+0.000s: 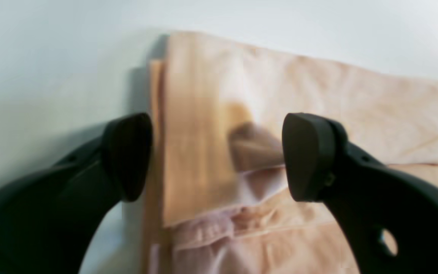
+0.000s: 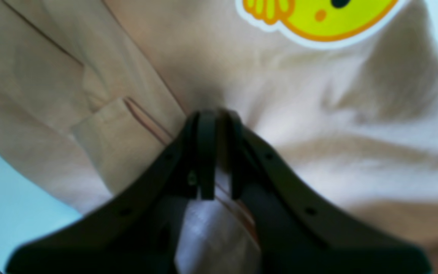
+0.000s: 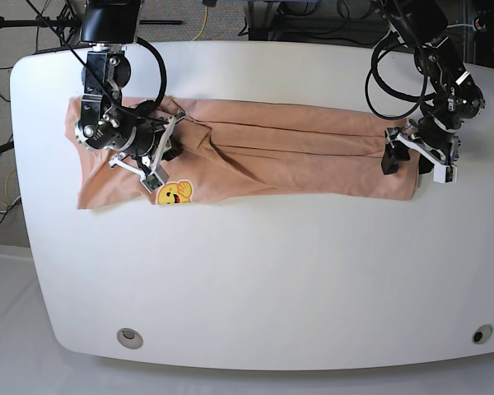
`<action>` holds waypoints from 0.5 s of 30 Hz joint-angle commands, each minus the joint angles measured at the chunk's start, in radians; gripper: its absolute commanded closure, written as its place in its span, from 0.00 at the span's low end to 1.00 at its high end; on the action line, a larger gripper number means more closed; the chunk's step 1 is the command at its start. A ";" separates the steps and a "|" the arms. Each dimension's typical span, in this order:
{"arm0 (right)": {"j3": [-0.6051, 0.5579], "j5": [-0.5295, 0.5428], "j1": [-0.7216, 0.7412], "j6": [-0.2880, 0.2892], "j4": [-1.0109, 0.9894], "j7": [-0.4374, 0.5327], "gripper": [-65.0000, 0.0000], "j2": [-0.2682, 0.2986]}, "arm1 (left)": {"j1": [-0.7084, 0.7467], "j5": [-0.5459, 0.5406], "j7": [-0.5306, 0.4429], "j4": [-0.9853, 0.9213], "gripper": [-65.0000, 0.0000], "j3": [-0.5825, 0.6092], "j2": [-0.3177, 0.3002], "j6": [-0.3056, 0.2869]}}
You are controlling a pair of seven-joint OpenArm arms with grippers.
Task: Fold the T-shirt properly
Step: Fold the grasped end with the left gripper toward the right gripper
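one end pinched, the other end waiting

the soft, wrinkled peach-pink cotton t-shirt lies stretched in a long narrow band across the far part of the white rounded surface, its long sides already turned in over the middle. it stretches from one pincer to the other, which looks like the reason both arms sit at its two short ends: the band is probably ready to be doubled end over end.

the right pincer has its black tips drawn together on a ridge of the cloth, and the fabric bunches up into creases right at the tips. just ahead of it is the yellow smiley-face print, and to one side a folded sleeve flap lies flat on the shirt. this grip seems meant to anchor or lift that end.

the left pincer stands wide apart and grips nothing. its two dark pads straddle the layered edge of the shirt's other end, one pad over bare surface beside the cloth, the other over the fabric. whether the pads touch the cloth cannot be told from the blurred wrist view. placed so, it looks ready to come down and close on the stacked layers, so both ends could be carried together; catching only the top layer would spoil the fold.
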 commanded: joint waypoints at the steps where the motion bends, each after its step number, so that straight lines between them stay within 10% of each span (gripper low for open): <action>1: -0.001 -0.030 -0.007 0.005 0.019 -0.058 0.92 0.007 | 0.010 0.003 0.016 0.012 0.22 0.001 -0.009 -0.001; 11: -0.001 -0.030 -0.009 0.005 0.029 -0.060 0.92 0.005 | 0.015 0.003 0.016 0.009 0.80 -0.003 -0.009 -0.001; 15: -0.001 -0.030 -0.009 0.005 0.029 -0.060 0.92 0.005 | 0.015 0.001 0.014 0.009 0.83 -0.006 -0.009 -0.001</action>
